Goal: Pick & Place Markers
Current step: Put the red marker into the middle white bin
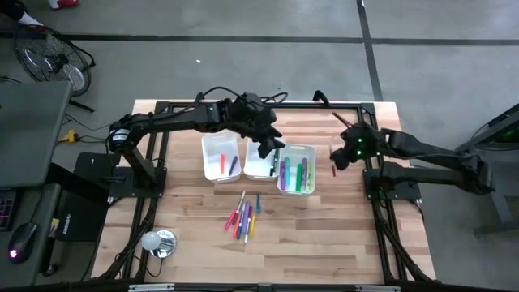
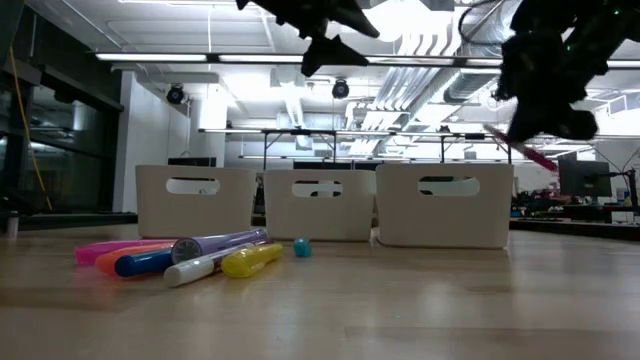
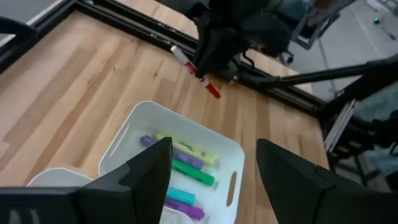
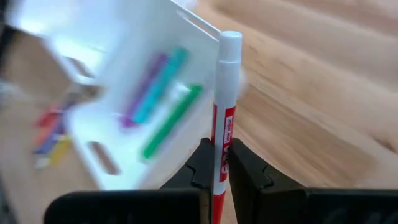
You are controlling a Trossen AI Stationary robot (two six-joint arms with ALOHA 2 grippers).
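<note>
Looking straight down from overhead, the right claw (image 1: pixel 340 156) is hanging above the wooden table (image 1: pixel 324 235), just off the right side of the right-hand white plastic bin (image 1: pixel 297 169), and it's pinching a thin red-and-white marker (image 1: pixel 334 169) that's pointing down out of it. That bin is already carrying a bunch of green, purple, teal and yellow markers. The left claw (image 1: pixel 268 146) is sitting over the middle white bin (image 1: pixel 261 165) with its fingers spread and nothing in them. Farther out on its left side is the third white bin (image 1: pixel 220 156), with a red and a blue marker lying inside. The loose pile of markers (image 1: pixel 242 217) is lying on the wood on the near side of both claws, well apart from them.

From table height, the three bins are standing in a row, the loose pens are lying in front of the leftmost one, and a teal marker, seen end-on, is lying beside them. The right claw is hanging high on the right side with the red marker (image 2: pixel 525 151) slanting out below it.

Through the left wrist camera, its two dark fingers (image 3: pixel 149 165) are gaping wide above the right-hand bin (image 3: pixel 233 158), and across from it the other claw is gripping the red pen (image 3: pixel 208 87).

The right wrist camera is showing the jaws clenched tight on the red marker's barrel (image 4: pixel 224 134), white end sticking out ahead, with the filled bin (image 4: pixel 106 158) just beyond and beside it.
</note>
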